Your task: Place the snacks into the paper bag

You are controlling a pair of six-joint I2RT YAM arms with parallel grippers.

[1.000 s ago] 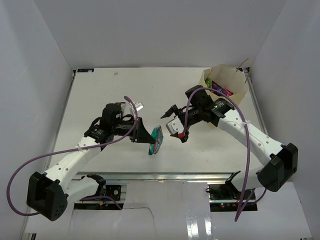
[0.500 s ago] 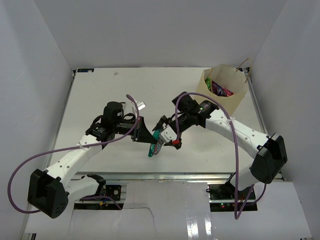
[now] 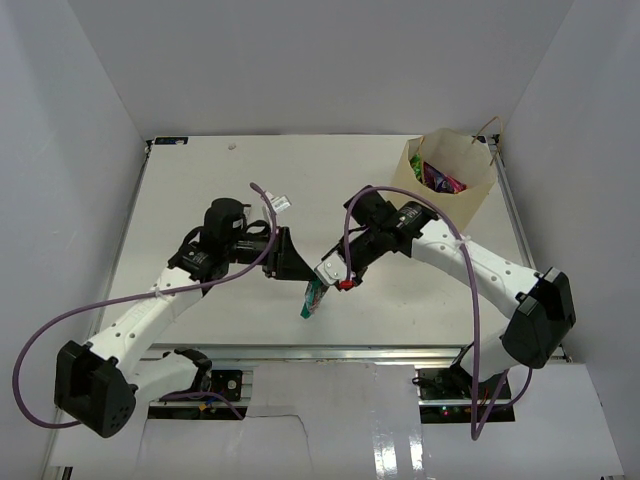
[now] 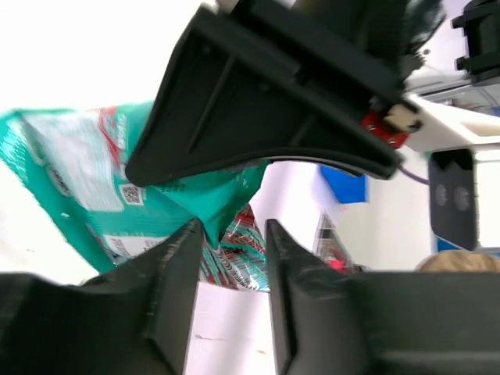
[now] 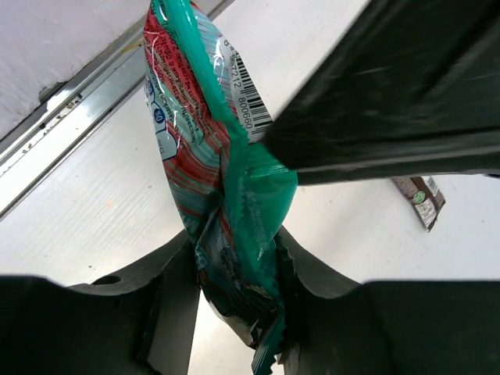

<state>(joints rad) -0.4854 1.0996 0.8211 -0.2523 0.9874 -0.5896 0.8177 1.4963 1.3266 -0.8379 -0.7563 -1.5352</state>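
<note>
A teal snack packet [image 3: 314,296] hangs above the middle of the table. My right gripper [image 3: 334,273] is shut on the packet's [image 5: 205,148] upper end, and the foil is crumpled between its fingers [image 5: 170,291]. My left gripper [image 3: 291,258] is just left of it and open. In the left wrist view its fingertips [image 4: 187,242] stand apart, with the packet [image 4: 74,168] past them and one corner at the left tip. The tan paper bag [image 3: 468,158] stands open at the far right, with several snacks [image 3: 440,181] inside.
The right gripper's black finger [image 4: 266,101] fills the top of the left wrist view. A brown snack [image 5: 422,200] shows beyond the packet in the right wrist view. The table's front rail [image 3: 330,352] runs below both grippers. White walls enclose the table.
My right gripper came left to the teal packet and shut on it. My left gripper, shut on the packet before, has opened and let it go.
</note>
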